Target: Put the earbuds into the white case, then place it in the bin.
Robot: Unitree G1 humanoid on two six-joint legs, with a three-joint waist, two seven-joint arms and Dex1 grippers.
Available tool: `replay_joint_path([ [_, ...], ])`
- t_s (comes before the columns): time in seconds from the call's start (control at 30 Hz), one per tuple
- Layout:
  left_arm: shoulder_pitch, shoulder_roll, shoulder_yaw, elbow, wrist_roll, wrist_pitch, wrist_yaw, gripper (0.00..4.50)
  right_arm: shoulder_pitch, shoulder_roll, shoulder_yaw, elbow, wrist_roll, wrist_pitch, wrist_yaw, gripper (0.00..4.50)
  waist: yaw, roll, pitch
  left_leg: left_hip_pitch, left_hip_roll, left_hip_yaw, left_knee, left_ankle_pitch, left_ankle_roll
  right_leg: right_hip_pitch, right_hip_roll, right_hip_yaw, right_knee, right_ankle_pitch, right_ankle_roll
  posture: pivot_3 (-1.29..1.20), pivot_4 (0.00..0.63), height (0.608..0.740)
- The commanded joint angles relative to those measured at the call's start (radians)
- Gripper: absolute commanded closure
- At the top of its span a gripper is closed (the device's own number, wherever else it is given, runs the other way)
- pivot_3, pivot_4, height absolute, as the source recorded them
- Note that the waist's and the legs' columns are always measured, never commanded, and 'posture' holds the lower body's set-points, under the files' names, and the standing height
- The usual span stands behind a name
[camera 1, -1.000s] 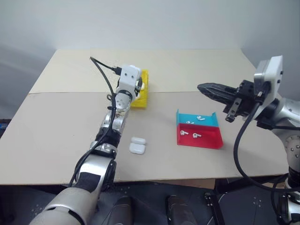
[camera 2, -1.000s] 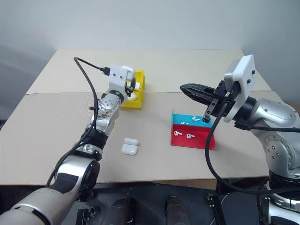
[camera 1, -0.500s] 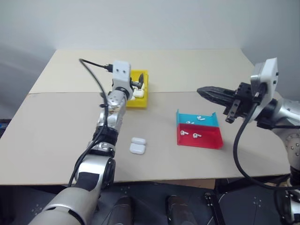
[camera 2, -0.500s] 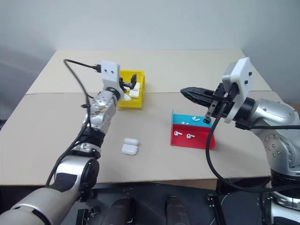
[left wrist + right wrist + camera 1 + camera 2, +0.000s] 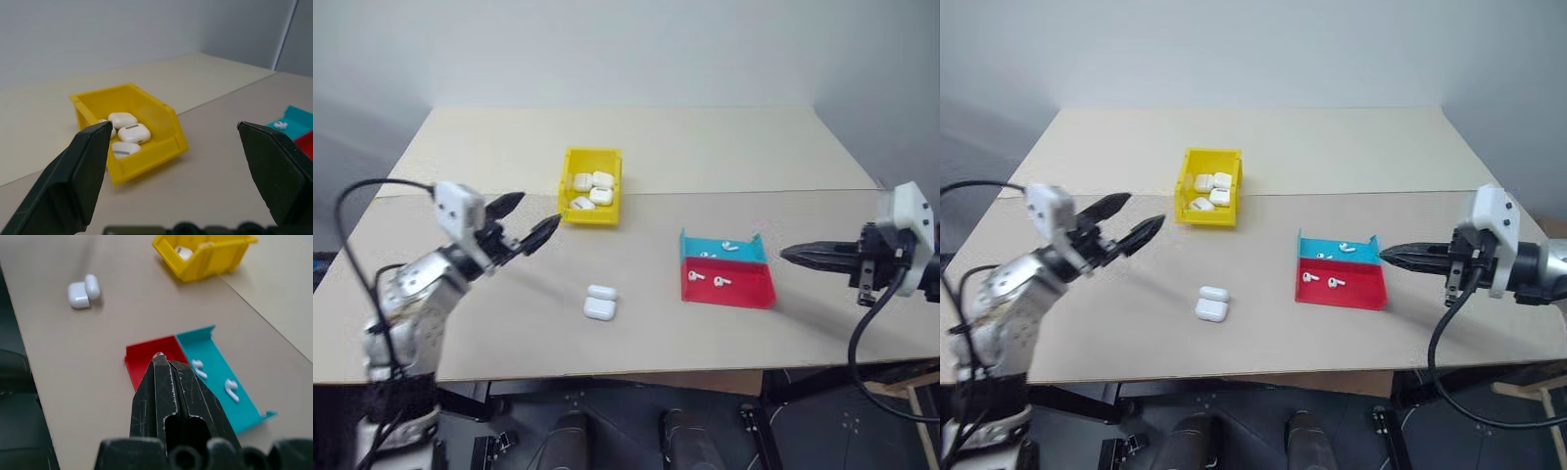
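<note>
The yellow bin (image 5: 590, 210) stands at the table's middle-left with four shut white cases (image 5: 592, 187) lying in it. Another white case (image 5: 599, 304), its lid flipped open, rests on the table nearer to me. Tiny white earbuds lie in the teal tray (image 5: 729, 246) and in the red tray (image 5: 722, 282). My left gripper (image 5: 534, 211) hovers open and empty, to the left of the bin and apart from it, pointing toward it. My right gripper (image 5: 787, 255) is shut with nothing in it, just right of the two trays. In the left wrist view the bin (image 5: 146, 157) sits between my open fingers (image 5: 88, 166).
The red tray (image 5: 744, 292) and the teal tray (image 5: 751, 257) join side by side at the table's middle-right. Bare tabletop stretches between the bin, the open case and the trays. The table's front edge runs just below the open case.
My left arm has drawn back from over the bin toward the left and near side, its gripper now open and empty. My right arm has swung out to the right and lower.
</note>
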Motion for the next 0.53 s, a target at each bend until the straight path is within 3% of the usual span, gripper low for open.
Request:
replay_joint_path([
  [0.03, 0.073, 0.099, 0.111, -0.109, -0.100, 0.031, -0.103, 0.06, 0.002, -0.050, -0.064, 0.049, -0.020, -0.071, 0.078, 4.50, -0.002, 0.000, 0.000, 0.000, 0.001, 0.000, 0.000, 0.000, 0.000, 0.000, 0.000, 0.000, 0.000, 0.000, 0.000, 0.00, 0.150, 0.740],
  [0.17, 0.154, 0.211, 0.256, -0.129, -0.275, 0.151, -0.190, 0.06, 0.000, -0.103, -0.087, 0.120, -0.005, -0.024, 0.134, 4.50, -0.001, 0.000, 0.000, 0.001, 0.001, 0.001, -0.001, 0.000, 0.000, -0.002, 0.000, 0.000, 0.002, -0.002, -0.003, 0.00, 0.150, 0.740],
  [0.3, 0.234, 0.291, 0.322, -0.135, -0.271, 0.155, -0.265, 0.06, 0.007, -0.132, -0.080, 0.162, -0.032, -0.046, 0.169, 4.50, -0.001, 0.000, 0.000, 0.001, 0.002, 0.001, -0.001, 0.000, 0.000, -0.002, 0.000, 0.000, 0.001, -0.003, -0.004, 0.00, 0.150, 0.740],
  [0.53, 0.290, 0.290, 0.363, -0.154, -0.301, 0.152, -0.264, 0.06, -0.020, -0.121, -0.056, 0.156, -0.045, -0.049, 0.165, 4.50, 0.001, 0.000, 0.000, 0.000, 0.002, 0.002, -0.002, 0.000, 0.000, -0.003, 0.000, 0.000, 0.001, -0.003, -0.004, 0.00, 0.150, 0.740],
])
